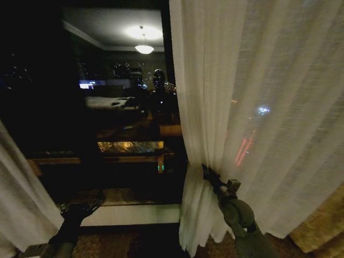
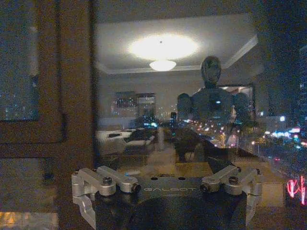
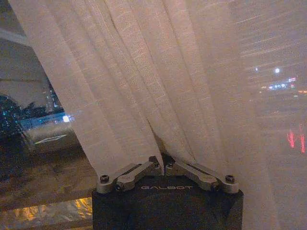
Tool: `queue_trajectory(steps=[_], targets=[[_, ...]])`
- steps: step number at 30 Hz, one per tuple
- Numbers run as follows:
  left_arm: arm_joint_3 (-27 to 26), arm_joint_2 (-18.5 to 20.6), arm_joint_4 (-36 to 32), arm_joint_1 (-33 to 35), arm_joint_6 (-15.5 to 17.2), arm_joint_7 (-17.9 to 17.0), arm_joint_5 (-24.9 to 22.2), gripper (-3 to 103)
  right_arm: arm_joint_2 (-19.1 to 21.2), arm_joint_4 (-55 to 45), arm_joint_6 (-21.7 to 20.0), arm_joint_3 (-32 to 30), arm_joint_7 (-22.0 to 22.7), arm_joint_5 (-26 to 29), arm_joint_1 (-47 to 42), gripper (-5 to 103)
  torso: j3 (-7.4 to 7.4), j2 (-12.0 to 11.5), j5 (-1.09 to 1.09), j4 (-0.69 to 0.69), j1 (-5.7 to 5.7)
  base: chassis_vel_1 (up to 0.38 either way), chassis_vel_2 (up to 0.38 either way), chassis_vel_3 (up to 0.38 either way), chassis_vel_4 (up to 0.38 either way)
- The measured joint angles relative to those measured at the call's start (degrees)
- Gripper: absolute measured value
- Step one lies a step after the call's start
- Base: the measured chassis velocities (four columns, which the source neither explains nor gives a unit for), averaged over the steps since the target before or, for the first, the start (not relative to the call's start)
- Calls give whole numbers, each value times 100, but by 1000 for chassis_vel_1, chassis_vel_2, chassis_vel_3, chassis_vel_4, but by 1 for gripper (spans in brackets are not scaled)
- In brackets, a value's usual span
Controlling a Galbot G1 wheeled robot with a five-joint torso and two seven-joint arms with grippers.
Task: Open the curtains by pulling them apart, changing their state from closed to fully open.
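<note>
Right end effector (image 1: 207, 171) is pinched shut on the right curtain panel's (image 1: 258, 107) bunched inner edge; soft, light fabric is judged best gripped gathered; left end effector (image 2: 168, 184) is held spread

Legible text: the brand name "GALBOT" is printed in pale capitals on the dark housing of the left gripper (image 2: 167, 184), between its two metal finger linkages, as seen in the left wrist view. The same word "GALBOT" is printed on the dark housing of the right gripper (image 3: 164, 167), as seen in the right wrist view. No other lettering, numbers or signs can be read.
</note>
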State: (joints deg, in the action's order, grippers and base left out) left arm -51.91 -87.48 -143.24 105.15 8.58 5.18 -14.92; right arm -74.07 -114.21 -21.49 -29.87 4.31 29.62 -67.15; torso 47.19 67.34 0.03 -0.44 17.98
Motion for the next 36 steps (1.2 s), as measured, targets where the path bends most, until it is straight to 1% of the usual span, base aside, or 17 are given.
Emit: queue_trajectory(steps=[20, 36], targets=[[11, -12, 0, -7, -1, 8, -1, 100, 11, -9, 12, -34, -37, -22, -49, 0, 0, 0, -1, 0, 0, -356, -350, 352, 357], [-5, -29, 0, 30, -69, 11, 10, 100, 17, -36, 37, -110, -46, -35, -91, 0, 0, 1, 0, 0, 0, -355, -357, 355, 352]])
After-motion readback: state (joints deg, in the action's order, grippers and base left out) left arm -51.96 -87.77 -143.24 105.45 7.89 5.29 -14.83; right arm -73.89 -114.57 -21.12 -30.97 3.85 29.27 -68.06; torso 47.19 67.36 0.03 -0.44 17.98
